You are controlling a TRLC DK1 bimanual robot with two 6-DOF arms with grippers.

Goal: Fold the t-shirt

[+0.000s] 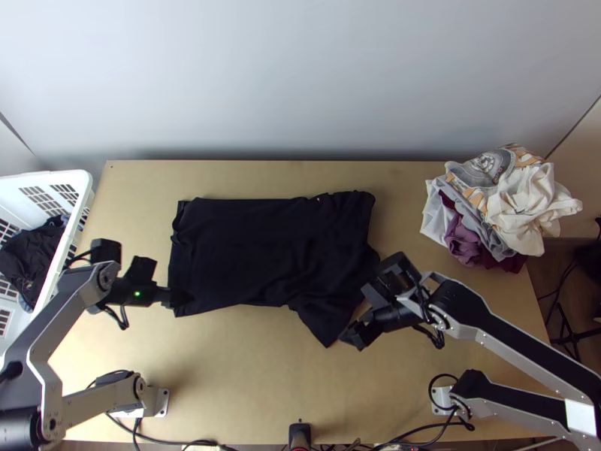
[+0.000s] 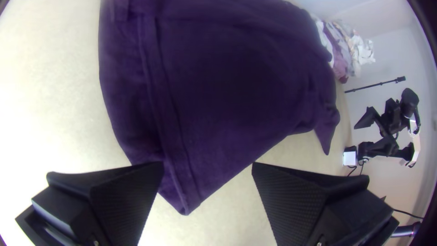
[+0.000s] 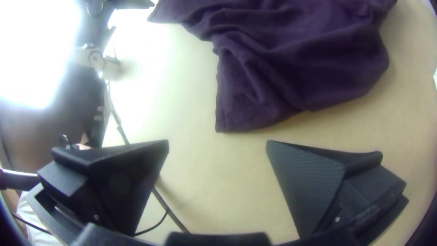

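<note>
Black, soft cloth: the T-shirt (image 1: 255, 248) lies across the middle of the counter (image 1: 278, 383), fairly flat on the left and rumpled on the right, with a sleeve (image 3: 241, 109) poking out toward the near side. I cannot tell how many layers lie there.

It should weigh little and have hardly any stiffness, so a single pinch would let the rest droop and crease. I'd expect it to take rough treatment well; the worry is a lost shape, or one layer sliding over another, rather than damage.

The left tool (image 2: 208, 164) is released, its fingers well apart by the near left corner (image 2: 183, 202). That corner makes a sensible hold: the stitched hem (image 2: 168, 118) looks thicker than the body and ought to give the pads something firmer to bite on. Taking it a little in from the tip would catch all the layers.

The right tool (image 3: 217, 142) is released too, fingers spread just beside the sleeve's end. I'd pinch that end low and flat against the counter, then draw it gently straight, because its loose ridges could easily bunch. Later, holding both ends of one edge and lifting them together should keep such limp fabric from twisting.
</note>
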